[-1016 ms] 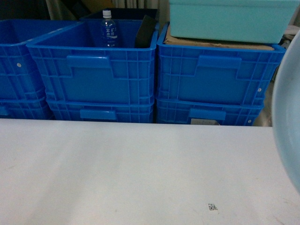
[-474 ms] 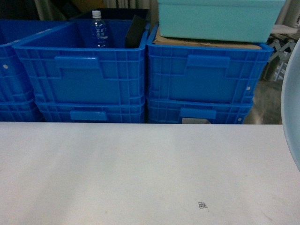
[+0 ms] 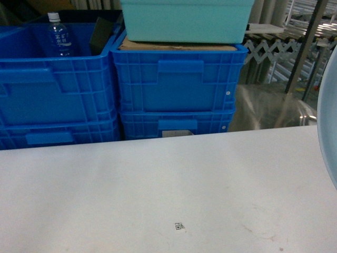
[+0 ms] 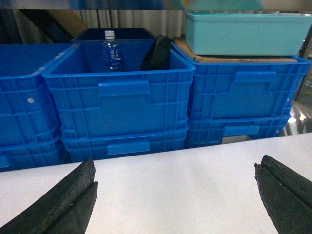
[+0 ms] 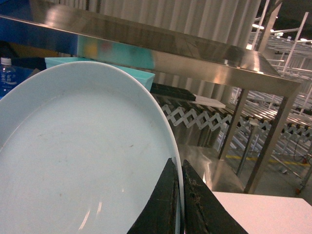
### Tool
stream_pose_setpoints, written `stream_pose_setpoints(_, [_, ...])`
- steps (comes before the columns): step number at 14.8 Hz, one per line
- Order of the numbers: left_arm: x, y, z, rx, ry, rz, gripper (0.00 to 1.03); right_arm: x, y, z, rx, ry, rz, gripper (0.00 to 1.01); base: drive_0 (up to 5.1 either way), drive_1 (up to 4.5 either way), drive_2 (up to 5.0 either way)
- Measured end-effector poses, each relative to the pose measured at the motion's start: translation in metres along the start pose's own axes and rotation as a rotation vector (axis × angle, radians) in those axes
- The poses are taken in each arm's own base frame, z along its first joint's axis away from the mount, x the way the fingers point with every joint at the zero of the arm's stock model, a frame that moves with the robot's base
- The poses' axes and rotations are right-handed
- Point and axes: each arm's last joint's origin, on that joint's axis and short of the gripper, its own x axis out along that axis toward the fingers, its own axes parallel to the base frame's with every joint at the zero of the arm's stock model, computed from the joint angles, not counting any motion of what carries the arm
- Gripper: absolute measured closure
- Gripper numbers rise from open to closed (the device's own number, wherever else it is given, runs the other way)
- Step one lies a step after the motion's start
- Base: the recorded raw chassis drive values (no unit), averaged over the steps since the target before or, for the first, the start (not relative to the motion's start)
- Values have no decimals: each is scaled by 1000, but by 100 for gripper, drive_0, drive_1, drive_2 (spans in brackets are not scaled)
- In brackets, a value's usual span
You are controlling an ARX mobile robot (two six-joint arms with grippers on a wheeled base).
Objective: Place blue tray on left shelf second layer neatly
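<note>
The pale light-blue round plastic tray (image 5: 78, 161) stays pinched at its rim in your right end effector (image 5: 179, 195) while the deep dark-blue crates (image 3: 176, 87) slide left in your head view, so you're turning toward the shiny steel shelf (image 5: 161, 48); your left end effector (image 4: 175, 195) hangs spread above the white counter (image 3: 158, 190).

The pale light-blue round shallow plastic tray (image 5: 78, 161) fills most of the right wrist view, its smooth inner face toward the camera and faintly scuffed with small dark marks. It is tilted well off level, its low raised rim curving from upper left down to lower right. That rim is pinched between the two black fingers (image 5: 163, 204). In the head view only a curved sliver of it shows at the far right edge (image 3: 329, 137), above the white bench (image 3: 158, 190). Behind the tray a shiny stainless-steel shelf tier (image 5: 161, 46) with mirror-like uprights spans the view.
</note>
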Motion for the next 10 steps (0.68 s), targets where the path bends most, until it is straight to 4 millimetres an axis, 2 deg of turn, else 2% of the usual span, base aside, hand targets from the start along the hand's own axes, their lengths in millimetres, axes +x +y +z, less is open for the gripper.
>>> stream_pose_setpoints(10, [0, 0, 0, 0, 0, 0, 5, 0, 0, 0, 0, 0, 0, 99, -170, -170, -170])
